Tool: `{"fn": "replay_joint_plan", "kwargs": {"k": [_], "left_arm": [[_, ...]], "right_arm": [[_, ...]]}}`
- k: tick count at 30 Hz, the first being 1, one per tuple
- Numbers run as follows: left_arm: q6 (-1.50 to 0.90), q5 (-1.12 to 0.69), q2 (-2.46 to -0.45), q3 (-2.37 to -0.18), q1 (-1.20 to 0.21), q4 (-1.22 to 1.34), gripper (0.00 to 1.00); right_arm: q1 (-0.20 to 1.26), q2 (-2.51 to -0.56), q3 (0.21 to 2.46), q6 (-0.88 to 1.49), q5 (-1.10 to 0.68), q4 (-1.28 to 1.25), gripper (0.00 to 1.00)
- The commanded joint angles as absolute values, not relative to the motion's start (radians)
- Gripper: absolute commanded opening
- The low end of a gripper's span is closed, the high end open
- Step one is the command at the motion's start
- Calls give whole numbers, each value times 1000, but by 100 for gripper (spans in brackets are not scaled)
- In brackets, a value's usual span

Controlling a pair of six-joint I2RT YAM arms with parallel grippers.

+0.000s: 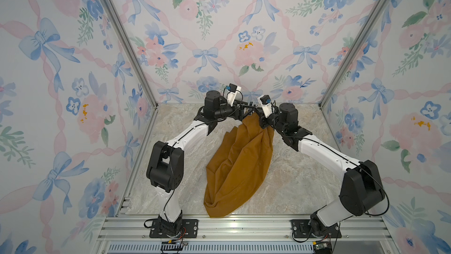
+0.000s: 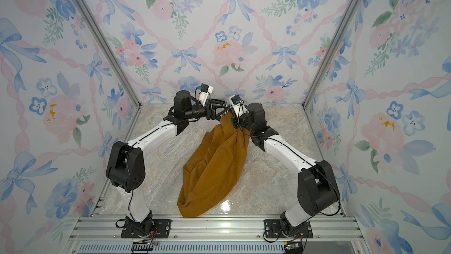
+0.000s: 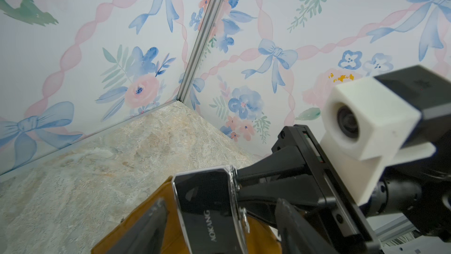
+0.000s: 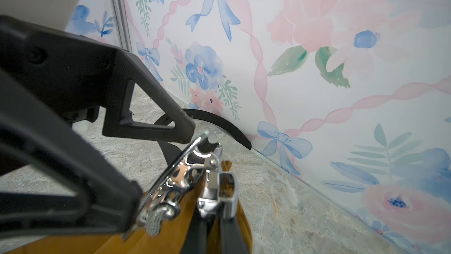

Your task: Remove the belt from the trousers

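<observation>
Chrome buckle [image 4: 188, 187] of the belt [image 4: 219, 123] sits at the lifted trousers [image 1: 244, 157] waistband, between the spread left gripper [image 3: 219, 226]; strap trails toward the wall; right gripper [image 1: 262, 119] pinches the buckle.

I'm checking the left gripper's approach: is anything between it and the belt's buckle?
Nothing visible stands between them. The buckle sits right at the tips of the open left gripper, against the trousers.
</observation>
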State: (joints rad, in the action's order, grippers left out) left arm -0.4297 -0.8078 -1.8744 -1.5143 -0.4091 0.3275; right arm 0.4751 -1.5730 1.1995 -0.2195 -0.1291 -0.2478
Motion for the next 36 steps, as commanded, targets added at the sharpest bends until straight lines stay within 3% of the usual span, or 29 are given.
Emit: {"fn": "replay_joint_plan", "kwargs": {"k": [1,7,9,12,14,15,16,17,18,21,31,36], "left_arm": [[-512,-886,-1907,-1560,-396,340,75],[-597,-942,-1959,-1603,-397,347,74],[-611,-957,-1964,-1606,-397,351,61],[-611,-955,-1947,-1595,-396,351,32],[-609,-941,-1929,-1586,-393,351,5],[-608,-938,-1924,-1583,-393,351,0],[-602,-935,-1914,-1580,-392,351,0],[-597,-932,-1906,-1578,-391,351,0],[-593,-931,-1896,-1578,-393,351,0],[-580,-927,-1867,-1581,-393,351,0],[-503,-937,-1741,-1618,-368,321,0],[-346,-872,-1665,-1597,-310,221,0]], "right_arm": [[502,-1507,1232,-252,-165,-387,0],[517,-1506,1241,-255,-163,-391,0],[517,-1510,1247,-255,-159,-387,0],[513,-1523,1266,-264,-140,-347,0],[502,-1536,1276,-255,-135,-316,0],[498,-1540,1274,-248,-135,-312,0],[493,-1544,1265,-237,-136,-314,21],[492,-1548,1256,-226,-137,-320,55],[493,-1553,1244,-221,-136,-324,74],[501,-1577,1220,-213,-134,-319,100],[451,-1742,1323,-82,-50,-92,99],[413,-1744,1318,-55,2,-7,99]]}}
